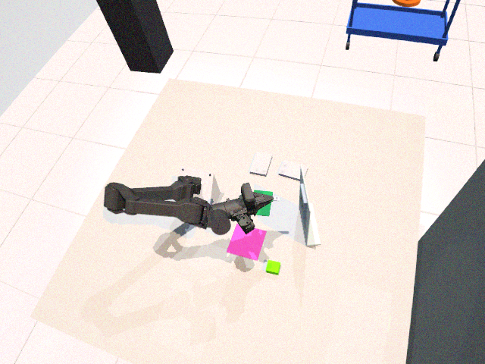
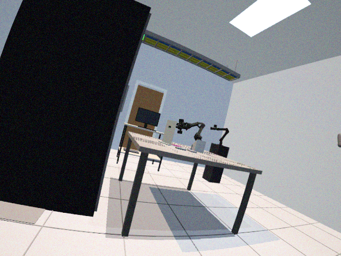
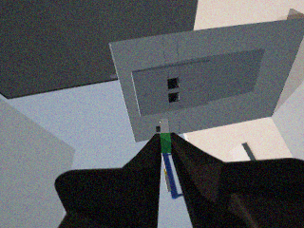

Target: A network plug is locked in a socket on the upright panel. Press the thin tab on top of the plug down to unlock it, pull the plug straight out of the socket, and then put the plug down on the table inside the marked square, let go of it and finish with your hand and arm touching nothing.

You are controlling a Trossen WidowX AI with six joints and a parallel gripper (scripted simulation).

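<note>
The pincer [image 1: 270,198] [image 2: 178,127] [image 3: 164,138] grips one plug [image 1: 276,198] [image 3: 164,127], apart from one panel [image 1: 312,230] [image 2: 167,136] [image 3: 123,62]; two squares, pink [image 1: 246,243] and green [image 1: 266,210], and one block [image 1: 273,267] lie nearby.

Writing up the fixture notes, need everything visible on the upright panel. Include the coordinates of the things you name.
The upright panel [image 1: 312,230] [image 2: 167,136] [image 3: 280,52] is a flat, pale rectangular slab, shaded grey in the wrist view, standing on the table [image 1: 352,156] [image 2: 192,158]. It carries a raised rectangular plate [image 3: 218,81] with two dark, squarish openings one above the other in a column, neither with a plug in it. Material: matte-looking, otherwise can't tell. The gripper [image 1: 273,198] [image 3: 164,138], shut on the plug [image 1: 276,198] [image 3: 164,127], stands apart from it.
</note>
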